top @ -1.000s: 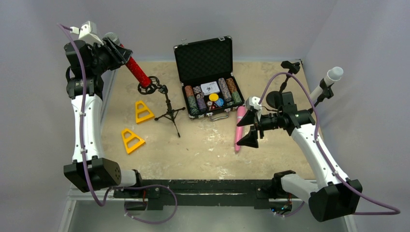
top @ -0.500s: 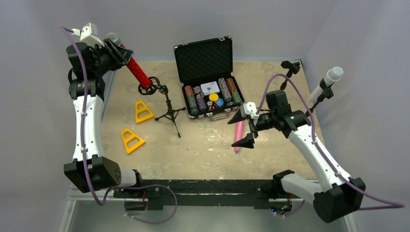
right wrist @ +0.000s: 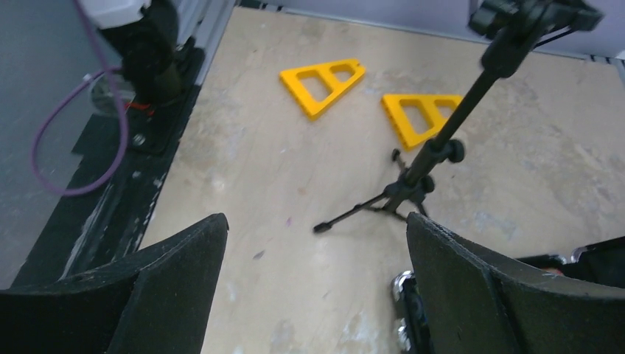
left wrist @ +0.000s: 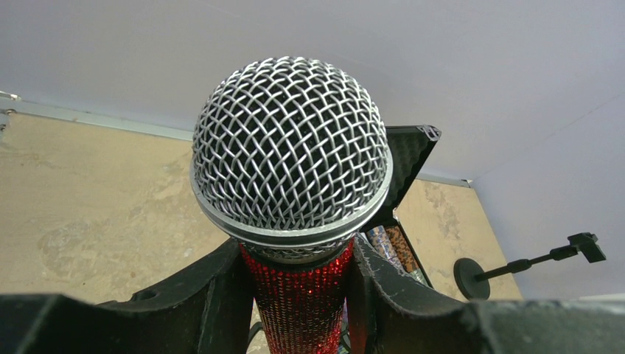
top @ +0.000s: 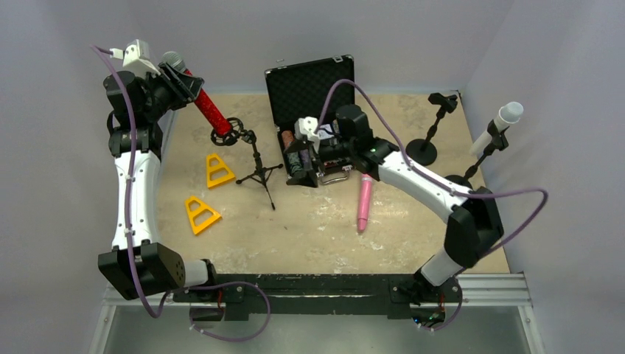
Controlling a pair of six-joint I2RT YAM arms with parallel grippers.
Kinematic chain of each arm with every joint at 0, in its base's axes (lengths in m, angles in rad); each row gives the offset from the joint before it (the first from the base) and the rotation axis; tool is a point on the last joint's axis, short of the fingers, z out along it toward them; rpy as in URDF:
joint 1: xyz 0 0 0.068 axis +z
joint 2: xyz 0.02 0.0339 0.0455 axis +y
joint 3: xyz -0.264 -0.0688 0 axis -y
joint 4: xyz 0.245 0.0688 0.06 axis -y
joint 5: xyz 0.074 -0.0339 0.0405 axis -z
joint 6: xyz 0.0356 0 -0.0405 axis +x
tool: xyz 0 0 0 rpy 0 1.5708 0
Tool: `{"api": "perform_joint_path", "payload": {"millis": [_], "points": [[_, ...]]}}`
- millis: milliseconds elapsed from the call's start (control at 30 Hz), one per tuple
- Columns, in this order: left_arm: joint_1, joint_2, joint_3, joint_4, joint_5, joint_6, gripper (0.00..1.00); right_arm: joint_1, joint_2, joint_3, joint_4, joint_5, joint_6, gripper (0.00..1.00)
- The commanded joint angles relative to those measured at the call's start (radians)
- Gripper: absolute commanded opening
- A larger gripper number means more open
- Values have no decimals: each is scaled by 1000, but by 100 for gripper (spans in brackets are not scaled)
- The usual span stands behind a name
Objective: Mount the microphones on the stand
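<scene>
Upper left of the overhead view: left claw point(top: 180, 82) clamped on the glittery red microphone point(top: 210, 110), its tail at the clip of the tripod stand point(top: 258, 166); right claw point(right wrist: 317, 236) gapes empty mid-frame; pink microphone point(top: 364, 203) lies on the tabletop point(top: 309, 228); a skewed push could topple the stand.

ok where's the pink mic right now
In the top view the pink microphone lies flat on the table, right of centre, just in front of the open chip case on its near side.
</scene>
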Motion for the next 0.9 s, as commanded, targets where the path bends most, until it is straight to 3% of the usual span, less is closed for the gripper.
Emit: {"api": "perform_joint_path", "payload": {"millis": [0, 200, 467, 733, 867], "points": [[-19, 20, -67, -234, 95, 24, 0, 59, 149, 155, 245, 135, 225, 93], [-19, 11, -87, -229, 97, 16, 0, 86, 296, 297, 294, 166, 349, 91], [-19, 3, -153, -197, 104, -3, 0, 114, 415, 413, 282, 213, 417, 78], [-19, -2, -185, -192, 114, -8, 0, 127, 513, 521, 261, 209, 473, 47], [-19, -3, -195, -192, 119, -8, 0, 127, 536, 547, 252, 182, 474, 19]]}}
